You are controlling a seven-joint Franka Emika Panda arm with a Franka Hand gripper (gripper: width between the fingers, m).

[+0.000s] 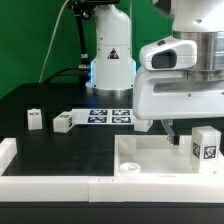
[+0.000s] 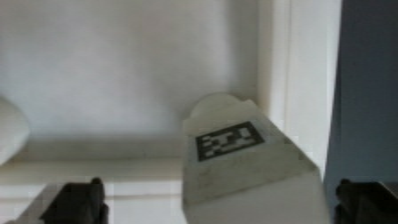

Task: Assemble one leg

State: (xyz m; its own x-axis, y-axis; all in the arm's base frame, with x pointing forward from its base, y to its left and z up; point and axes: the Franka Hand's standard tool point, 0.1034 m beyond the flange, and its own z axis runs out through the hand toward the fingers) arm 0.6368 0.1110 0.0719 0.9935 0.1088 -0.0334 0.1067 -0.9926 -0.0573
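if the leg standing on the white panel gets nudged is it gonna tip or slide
The leg stands upright and looks taller than it is wide, so a high nudge would probably tip it. It looks like rigid plastic on a smooth panel, so a low push may slide it. The tool's open fingers are on either side of it.

My arm point(image 1: 110, 40) is white and glossy with rounded shells, it has a silver metal ring at the wrist, and my gripper point(image 2: 217, 205) has dark, ribbed fingers point(image 2: 80, 203) under a white boxy hand.
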